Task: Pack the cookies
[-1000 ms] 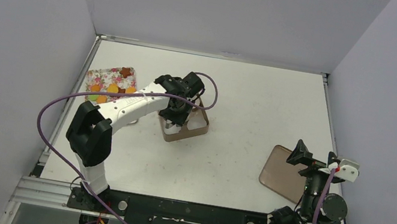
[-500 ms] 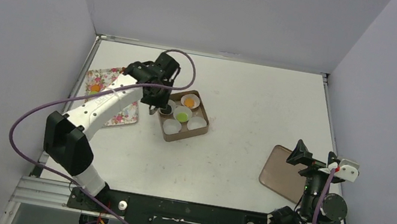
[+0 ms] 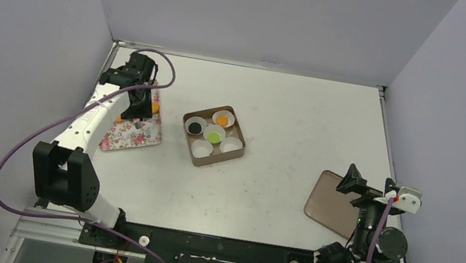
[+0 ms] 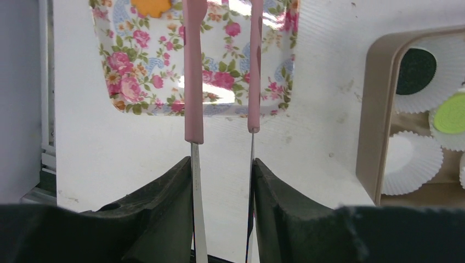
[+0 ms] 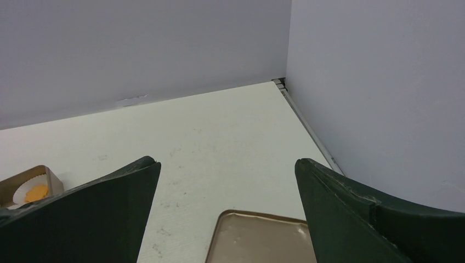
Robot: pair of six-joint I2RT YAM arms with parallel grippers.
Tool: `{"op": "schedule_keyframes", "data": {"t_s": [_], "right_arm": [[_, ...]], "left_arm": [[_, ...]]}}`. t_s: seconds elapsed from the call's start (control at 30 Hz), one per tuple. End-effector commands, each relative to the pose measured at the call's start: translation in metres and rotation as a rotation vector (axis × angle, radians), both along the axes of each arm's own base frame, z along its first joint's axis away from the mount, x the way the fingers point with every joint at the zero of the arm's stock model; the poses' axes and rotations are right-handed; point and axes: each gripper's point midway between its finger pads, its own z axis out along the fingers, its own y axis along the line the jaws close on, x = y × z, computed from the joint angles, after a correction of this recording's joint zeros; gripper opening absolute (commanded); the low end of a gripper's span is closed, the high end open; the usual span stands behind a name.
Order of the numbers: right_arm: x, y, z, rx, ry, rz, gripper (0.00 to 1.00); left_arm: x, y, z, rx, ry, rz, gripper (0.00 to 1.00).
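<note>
The left tool point(image 4: 222, 178) is closed on a pair of pink-tipped tweezers point(image 4: 193, 82), whose two arms are held apart above a floral tray point(image 4: 137, 82). In the left wrist view an orange flower-shaped cookie point(image 4: 151, 5) is seen on the tray at 11 o'clock of the tweezers, just beside the left arm of the pair. Whether it is touched cannot be told, as the tips are cut off by the frame's edge.

In the top view the tray is placed at 9 o'clock of a brown box point(image 3: 186, 139) on the table point(image 3: 304, 115). Five white paper cups are set in the box. A dark brown cookie point(image 3: 196, 125) is held in the cup at 10 o'clock, a second orange cookie point(image 3: 223, 120) in the one at 12 o'clock and a green cookie point(image 3: 214, 137) in the middle one. No cookie is seen in the cups at 7 and 4 o'clock.

A brown lid point(image 3: 330, 198) is laid at 4 o'clock of the box, well apart from it. The right tool point(image 5: 227, 164) is held above it with its jaws spread wide and nothing between them.
</note>
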Motion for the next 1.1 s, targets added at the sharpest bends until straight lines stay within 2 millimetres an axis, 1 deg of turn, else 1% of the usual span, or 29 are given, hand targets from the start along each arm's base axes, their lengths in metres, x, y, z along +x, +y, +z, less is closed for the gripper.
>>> {"op": "schedule_keyframes", "data": {"t_s": [0.0, 0.17, 0.27, 0.3, 0.37, 0.43, 0.63, 0.9, 1.07], "right_arm": [[-0.001, 0.000, 0.009, 0.018, -0.038, 0.003, 1.00], [-0.002, -0.001, 0.009, 0.021, -0.041, 0.002, 1.00], [-0.001, 0.000, 0.009, 0.020, -0.042, 0.003, 1.00], [-0.001, 0.000, 0.009, 0.020, -0.043, 0.004, 1.00], [-0.001, 0.000, 0.009, 0.020, -0.043, 0.005, 1.00], [-0.001, 0.001, 0.009, 0.019, -0.044, 0.008, 1.00], [-0.001, 0.001, 0.009, 0.018, -0.045, 0.009, 1.00], [-0.002, 0.000, 0.010, 0.020, -0.048, 0.006, 1.00], [-0.001, 0.000, 0.009, 0.020, -0.047, 0.007, 1.00]], "left_arm": [[0.018, 0.022, 0.016, 0.018, -0.117, 0.062, 0.37], [0.018, 0.043, 0.001, 0.034, -0.096, 0.124, 0.38], [0.012, 0.057, -0.008, 0.046, -0.087, 0.164, 0.38], [0.011, 0.056, -0.011, 0.041, -0.082, 0.162, 0.38], [0.005, 0.066, -0.015, 0.041, -0.072, 0.192, 0.39], [0.002, 0.069, -0.019, 0.043, -0.067, 0.207, 0.39], [-0.001, 0.072, -0.031, 0.016, -0.056, 0.227, 0.43], [0.004, 0.069, -0.049, -0.031, -0.044, 0.232, 0.44], [0.003, 0.071, -0.056, -0.037, -0.036, 0.244, 0.44]]}}
